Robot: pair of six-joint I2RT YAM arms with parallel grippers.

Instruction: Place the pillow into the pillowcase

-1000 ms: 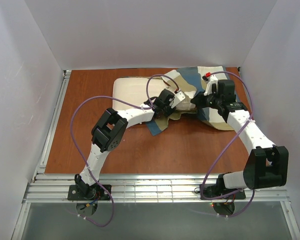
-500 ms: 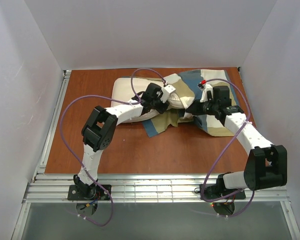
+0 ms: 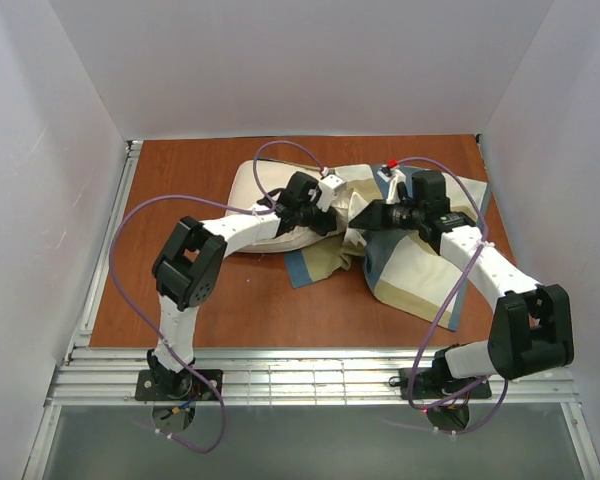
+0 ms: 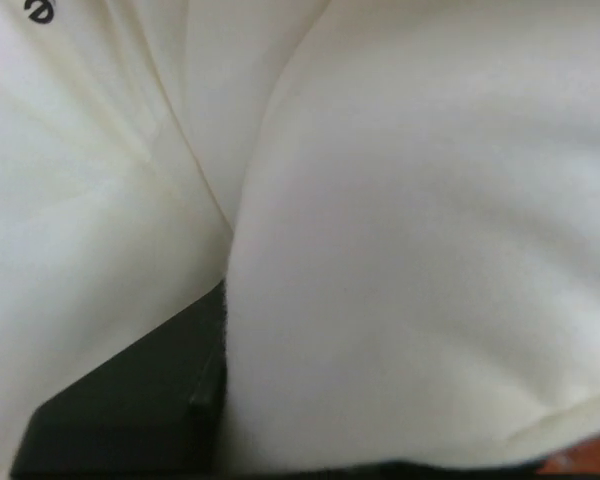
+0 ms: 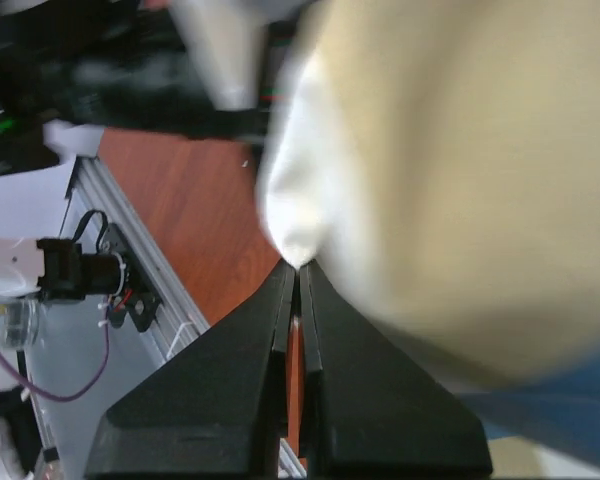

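Observation:
The cream pillow point(image 3: 265, 190) lies at the back left of the table. Its right end is tucked under the blue, tan and cream pillowcase point(image 3: 420, 265), which spreads to the right and front. My left gripper point(image 3: 340, 203) is at the pillow's right end. In the left wrist view, cream pillow cloth point(image 4: 410, 250) fills the frame and bulges against one dark finger point(image 4: 130, 410); the other finger is hidden. My right gripper point(image 3: 367, 215) faces it from the right. Its tips point(image 5: 298, 268) are shut on a pale fold of the pillowcase point(image 5: 460, 180).
The brown table point(image 3: 180, 290) is boxed in by white walls on three sides. A metal rail point(image 3: 300, 375) runs along the near edge. Purple cables loop above both arms. The left arm shows as a blur point(image 5: 220, 50) at the top of the right wrist view.
Both grippers have moved left. The right one has dragged the pillowcase left and forward, so it now spreads toward the front right. The pillow's right end has bunched up.

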